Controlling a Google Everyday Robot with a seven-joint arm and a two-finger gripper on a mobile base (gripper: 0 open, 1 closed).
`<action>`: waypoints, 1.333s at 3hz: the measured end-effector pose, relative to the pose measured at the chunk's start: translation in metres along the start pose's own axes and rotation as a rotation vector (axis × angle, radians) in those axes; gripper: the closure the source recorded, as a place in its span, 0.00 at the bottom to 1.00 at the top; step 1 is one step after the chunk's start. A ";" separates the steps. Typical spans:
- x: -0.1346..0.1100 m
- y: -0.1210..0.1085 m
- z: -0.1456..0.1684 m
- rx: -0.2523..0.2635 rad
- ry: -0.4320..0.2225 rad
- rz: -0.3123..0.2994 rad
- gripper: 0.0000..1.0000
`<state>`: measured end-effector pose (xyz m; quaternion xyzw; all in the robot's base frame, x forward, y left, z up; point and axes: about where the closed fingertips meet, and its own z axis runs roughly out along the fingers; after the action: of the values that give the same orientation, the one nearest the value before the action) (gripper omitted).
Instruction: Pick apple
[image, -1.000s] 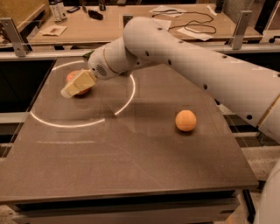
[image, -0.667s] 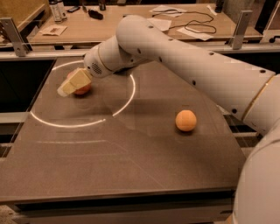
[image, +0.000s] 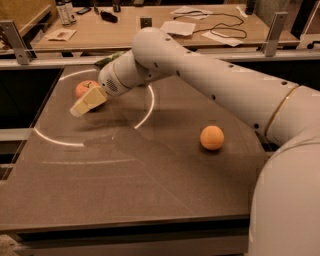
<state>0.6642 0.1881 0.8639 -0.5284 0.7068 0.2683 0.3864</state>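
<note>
The gripper (image: 78, 108) hangs low over the far left of the bench (image: 150, 190). Whether it is parted or closed cannot be told. The apple (image: 84, 88) sits on the bench just behind the gripper, its lower edge hidden by it. An orange (image: 212, 137) lies well apart.

The table (image: 150, 175) is dark, smooth and a bit shiny, with light glinting on it. The arm (image: 225, 85) looks like smooth white plastic. Its hand (image: 84, 105), right by the apple (image: 84, 87), looks pale yellow and dull. The apple's skin looks smooth, and the orange (image: 212, 137) looks matt.
</note>
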 end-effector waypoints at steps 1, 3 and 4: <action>0.018 0.000 0.005 -0.019 0.019 0.018 0.00; 0.032 0.009 0.002 -0.076 0.010 0.005 0.41; 0.034 0.012 -0.008 -0.079 0.003 0.001 0.64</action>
<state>0.6456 0.1672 0.8401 -0.5433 0.6963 0.2953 0.3643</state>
